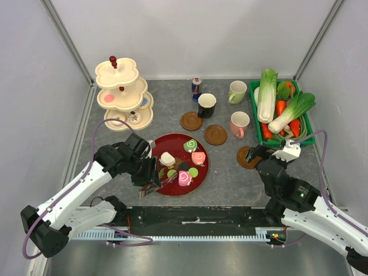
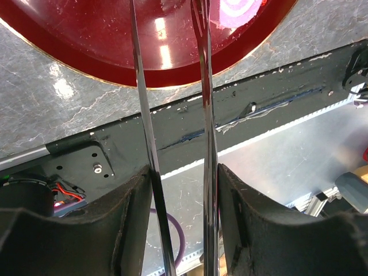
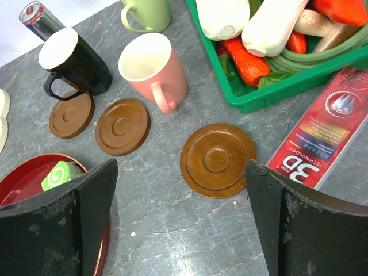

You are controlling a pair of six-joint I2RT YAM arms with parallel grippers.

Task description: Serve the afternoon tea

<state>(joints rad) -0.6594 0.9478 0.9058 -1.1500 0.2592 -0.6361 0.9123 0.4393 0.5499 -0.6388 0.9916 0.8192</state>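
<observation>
While the left gripper (image 2: 183,178) clamps slim steel tongs (image 2: 206,115) over the glossy red round tray (image 1: 169,144) holding the colourful toy pastries (image 1: 184,178), and the right gripper (image 3: 181,172) gapes wide over a round wooden coaster (image 3: 217,160), a loose squeeze could drop a pastry mid-carry

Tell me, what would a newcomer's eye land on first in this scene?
Probably the glossy red tray of bright swirl pastries in the middle near the arms, with the left pincer clamping metal tongs at its near edge. Next, the cream three-tier stand at the far left and the green crate heaped with toy vegetables at the far right.
</observation>
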